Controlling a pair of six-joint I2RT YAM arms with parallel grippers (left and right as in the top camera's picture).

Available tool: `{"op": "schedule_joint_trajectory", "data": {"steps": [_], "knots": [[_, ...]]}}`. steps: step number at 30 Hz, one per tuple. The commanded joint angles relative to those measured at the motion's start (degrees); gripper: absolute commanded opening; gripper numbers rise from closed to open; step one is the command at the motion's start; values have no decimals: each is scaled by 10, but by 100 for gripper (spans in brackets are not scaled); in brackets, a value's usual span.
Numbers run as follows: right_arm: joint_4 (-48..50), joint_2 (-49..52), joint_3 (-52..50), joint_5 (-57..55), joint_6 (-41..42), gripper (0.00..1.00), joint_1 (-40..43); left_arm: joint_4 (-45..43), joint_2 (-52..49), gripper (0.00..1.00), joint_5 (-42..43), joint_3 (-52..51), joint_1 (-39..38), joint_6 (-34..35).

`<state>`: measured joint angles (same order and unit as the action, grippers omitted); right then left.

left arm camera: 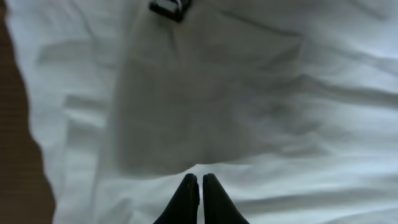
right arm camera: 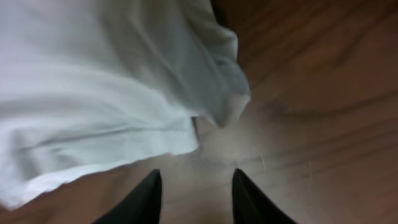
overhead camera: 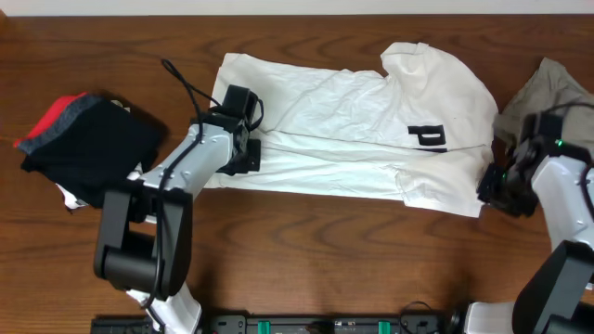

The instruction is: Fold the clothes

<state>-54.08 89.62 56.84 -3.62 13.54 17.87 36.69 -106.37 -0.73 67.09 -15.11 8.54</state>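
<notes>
The white T-shirt (overhead camera: 353,130) lies partly folded across the middle of the table, with a black letter "P" (overhead camera: 429,138) showing near its right end. My left gripper (left arm camera: 200,180) is shut on the cloth at the shirt's left end; in the overhead view it sits at the shirt's left edge (overhead camera: 243,148). My right gripper (right arm camera: 196,177) is open and empty over bare wood, just off the shirt's right corner (right arm camera: 217,99); in the overhead view it is by the shirt's right edge (overhead camera: 497,186). A black and red garment (overhead camera: 88,139) lies at the left. A khaki-grey garment (overhead camera: 548,93) lies at the far right.
A black cable (overhead camera: 186,88) runs along my left arm above the shirt's left end. A small black label (left arm camera: 169,7) shows on the white cloth in the left wrist view. The wooden table (overhead camera: 306,250) extends in front of the shirt.
</notes>
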Motion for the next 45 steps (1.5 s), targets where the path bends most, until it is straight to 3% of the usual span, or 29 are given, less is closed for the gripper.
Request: {"op": "schedule_joint_trajectory", "data": {"steps": [1, 18, 20, 23, 29, 36, 41, 45], "knots": [[32, 3, -28, -11, 10, 40, 13, -2, -10, 8, 8, 0, -1, -12], [175, 5, -91, -60, 10, 43, 21, -2, -10, 8, 8, 0, -1, -12], [200, 5, -104, -60, 10, 36, 21, -1, -10, 8, 8, 0, -1, -12], [220, 5, -111, -61, 10, 2, 21, -2, -10, 8, 8, 0, -1, -12], [266, -7, -94, -114, 18, 1, 21, -2, -10, 8, 8, -1, -1, -12], [338, -27, -76, -225, 15, 9, 21, -21, -10, 8, 7, -25, -1, -12], [366, -27, -76, -233, -32, 16, 21, -45, -10, 8, 7, -55, -1, -12], [365, -27, -76, -231, -40, 15, 21, -55, -10, 8, 7, -67, -1, -12]]}}
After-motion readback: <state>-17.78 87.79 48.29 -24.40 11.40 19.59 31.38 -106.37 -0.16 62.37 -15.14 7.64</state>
